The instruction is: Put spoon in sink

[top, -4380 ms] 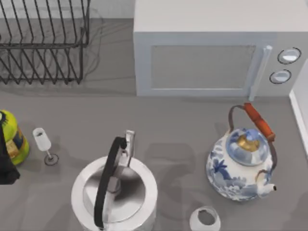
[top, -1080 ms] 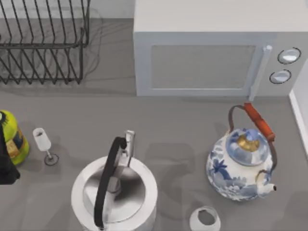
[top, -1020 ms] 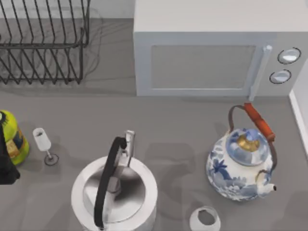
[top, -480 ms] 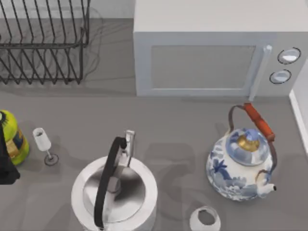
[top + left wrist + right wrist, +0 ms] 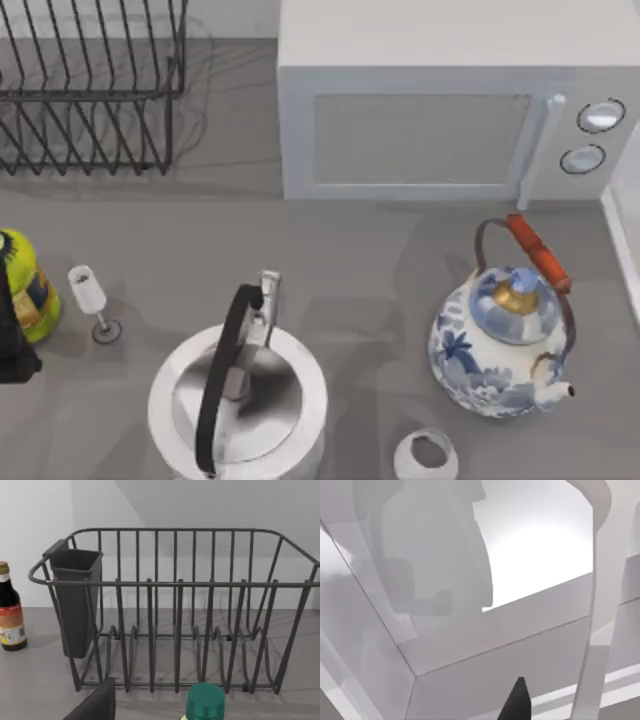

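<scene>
The spoon is out of view. A white basin, the sink (image 5: pixel 495 665), takes up the right wrist view, seen close, with an arm's shadow on its inner wall. A dark tip of my right gripper (image 5: pixel 517 702) pokes in at that view's lower edge. My left arm (image 5: pixel 10 345) is a dark shape at the far left edge of the top view, beside a yellow-green bottle (image 5: pixel 25 285). A dark corner of my left gripper (image 5: pixel 95 707) shows in the left wrist view, facing the dish rack (image 5: pixel 175 585).
On the grey counter stand a steel kettle (image 5: pixel 238 400), a blue-and-white teapot (image 5: pixel 500 345), a small wine glass (image 5: pixel 92 300), a white cup (image 5: pixel 427 455), a microwave (image 5: pixel 450 100) and the wire rack (image 5: pixel 90 90). A sauce bottle (image 5: pixel 10 612) stands beside the rack.
The objects on the counter stand where they were. Faint shadows on the counter near the teapot and microwave have shifted slightly.
</scene>
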{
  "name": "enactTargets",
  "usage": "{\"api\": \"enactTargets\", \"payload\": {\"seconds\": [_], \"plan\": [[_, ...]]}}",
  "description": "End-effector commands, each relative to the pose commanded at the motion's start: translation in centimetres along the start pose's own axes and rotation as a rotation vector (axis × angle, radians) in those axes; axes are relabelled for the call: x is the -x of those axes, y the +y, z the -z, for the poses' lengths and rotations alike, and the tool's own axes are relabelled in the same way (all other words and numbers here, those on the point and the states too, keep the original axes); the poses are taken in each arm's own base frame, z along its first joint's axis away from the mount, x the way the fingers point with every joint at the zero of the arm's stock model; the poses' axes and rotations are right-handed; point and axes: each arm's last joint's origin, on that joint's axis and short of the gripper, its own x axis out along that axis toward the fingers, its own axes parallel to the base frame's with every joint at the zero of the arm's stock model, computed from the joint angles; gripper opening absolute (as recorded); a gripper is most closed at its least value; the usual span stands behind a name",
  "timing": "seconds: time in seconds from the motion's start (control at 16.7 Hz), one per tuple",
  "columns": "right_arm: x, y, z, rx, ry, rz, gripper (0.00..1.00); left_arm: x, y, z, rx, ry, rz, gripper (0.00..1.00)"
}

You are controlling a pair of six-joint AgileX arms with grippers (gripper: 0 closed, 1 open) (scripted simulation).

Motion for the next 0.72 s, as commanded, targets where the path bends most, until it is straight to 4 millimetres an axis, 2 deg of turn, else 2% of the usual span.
{"api": "enactTargets", "payload": {"seconds": [0.12, 0.3, 0.54, 0.72], "plan": [[-0.4, 2.2, -2.3, 0.002, -0.011, 0.003, 0.00, 0.0, 0.0, 0.0, 0.000, 0.000, 0.000, 1.00], [-1.3, 5.5, -4.4, 0.004, -0.035, 0.005, 0.00, 0.0, 0.0, 0.0, 0.000, 0.000, 0.000, 1.00], [-2.8, 8.8, -5.3, 0.007, -0.059, 0.010, 0.00, 0.0, 0.0, 0.0, 0.000, 0.000, 0.000, 1.00], [-3.2, 10.0, -5.4, 0.009, -0.072, 0.011, 0.00, 0.0, 0.0, 0.0, 0.000, 0.000, 0.000, 1.00]]}}
